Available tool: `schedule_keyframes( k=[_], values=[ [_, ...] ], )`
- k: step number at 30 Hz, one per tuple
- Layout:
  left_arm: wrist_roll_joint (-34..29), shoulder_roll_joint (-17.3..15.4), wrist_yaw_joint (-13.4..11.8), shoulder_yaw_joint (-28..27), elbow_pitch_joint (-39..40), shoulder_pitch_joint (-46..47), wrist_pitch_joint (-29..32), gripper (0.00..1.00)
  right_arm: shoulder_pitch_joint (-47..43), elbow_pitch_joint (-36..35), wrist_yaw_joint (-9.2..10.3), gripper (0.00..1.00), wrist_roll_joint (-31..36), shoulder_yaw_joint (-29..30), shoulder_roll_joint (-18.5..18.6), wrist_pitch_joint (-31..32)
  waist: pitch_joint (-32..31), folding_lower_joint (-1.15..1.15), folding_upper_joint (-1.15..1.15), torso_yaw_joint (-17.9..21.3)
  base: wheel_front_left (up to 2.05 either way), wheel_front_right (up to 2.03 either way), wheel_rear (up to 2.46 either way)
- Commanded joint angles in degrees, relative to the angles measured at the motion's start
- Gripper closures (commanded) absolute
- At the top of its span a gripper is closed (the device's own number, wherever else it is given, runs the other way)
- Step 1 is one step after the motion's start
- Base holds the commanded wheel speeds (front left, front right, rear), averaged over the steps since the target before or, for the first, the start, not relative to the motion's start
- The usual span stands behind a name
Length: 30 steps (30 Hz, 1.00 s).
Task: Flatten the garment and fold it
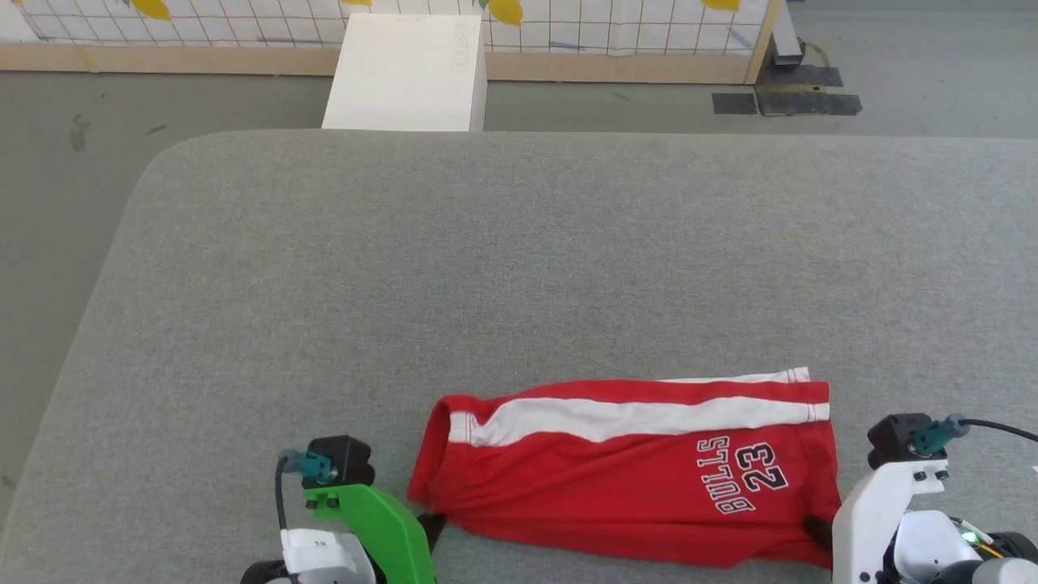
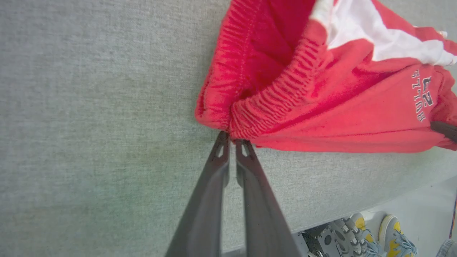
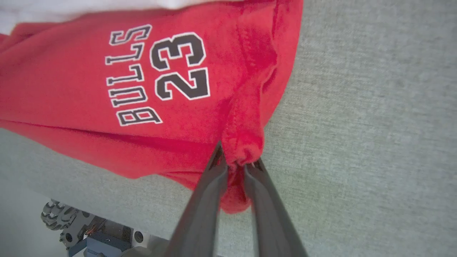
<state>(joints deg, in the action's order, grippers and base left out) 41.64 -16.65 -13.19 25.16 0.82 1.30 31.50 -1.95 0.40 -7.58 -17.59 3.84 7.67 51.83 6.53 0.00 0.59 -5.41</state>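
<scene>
Red fabric defines the work item: the garment (image 1: 632, 478) lies along the near edge of the grey surface (image 1: 519, 268), waistband (image 2: 275, 103) toward my left and leg hem toward my right. The white stripe (image 1: 632, 418) runs along its far side, and the lettering (image 3: 157, 71) faces up near the hem.

Jaw state:
- Left gripper (image 2: 232, 141): jaws almost closed, with a thin slit between them. The tips nip the near corner of the waistband, and the gathers converge on that point.
- Right gripper (image 3: 235, 157): jaws close together, with a bunch of the near hem corner wedged between them.

Step in hand, as I judge it: flattening. The near edge runs fairly straight between my two grips. The waistband gapes open, and creases remain around both pinched corners. Folding has not begun from this layout.

Next move, as I judge it:
1. Hold both corners level and pull them apart evenly to remove the slack.
2. Lay the near edge down without dragging it off the surface; it sits close to the rim.
3. Keep both grips shallow, so that releasing them leaves no fresh bunching.
</scene>
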Motion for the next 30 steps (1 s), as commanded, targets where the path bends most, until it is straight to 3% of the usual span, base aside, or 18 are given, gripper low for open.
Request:
schedule_keyframes(
  k=[1,8,13,15,22,29,30],
  values=[
    [0.4,-0.9,-0.7,-0.6,0.1,-0.7,0.2,0.00,-0.8,-0.4,0.09,0.00,0.1,0.8,-0.3,-0.6,-0.2,0.00,-0.59,0.1,0.00,0.00,0.00],
    [1.4,-2.9,-3.2,-6.5,5.0,-0.6,-2.3,0.00,-1.8,-5.6,0.09,0.00,-3.4,3.9,1.1,0.4,-0.9,0.00,-0.59,-0.4,0.00,0.00,0.00],
    [-3.0,-5.0,-2.9,-12.2,7.8,1.3,-13.9,0.00,0.3,-8.7,0.09,0.00,-4.6,5.9,3.9,0.1,0.5,0.00,-0.59,-0.4,0.00,0.00,0.00],
    [-5.0,-5.3,-1.7,-13.7,7.0,2.2,-20.3,0.00,1.9,-8.3,0.09,0.00,-3.9,5.1,6.0,-1.0,1.4,0.00,-0.59,-0.5,0.00,0.00,0.00],
    [-9.7,-3.7,5.2,-15.2,1.6,4.2,-42.7,0.00,6.2,-4.0,0.09,0.00,-5.8,0.9,8.1,-1.8,4.5,0.00,-0.59,-0.9,0.00,0.00,0.00],
    [-13.3,-0.6,9.5,-16.1,-2.2,5.7,-46.4,0.00,7.7,1.1,0.09,0.00,-8.2,-3.8,9.9,-0.4,5.8,0.00,-0.59,-1.7,0.00,0.00,0.00],
    [-13.6,1.6,11.0,-18.4,-2.6,5.8,-46.5,0.00,8.6,2.4,0.09,0.00,-9.3,-6.3,10.0,-0.2,6.1,0.00,-0.59,-1.8,0.00,0.00,0.00]
  ],
)
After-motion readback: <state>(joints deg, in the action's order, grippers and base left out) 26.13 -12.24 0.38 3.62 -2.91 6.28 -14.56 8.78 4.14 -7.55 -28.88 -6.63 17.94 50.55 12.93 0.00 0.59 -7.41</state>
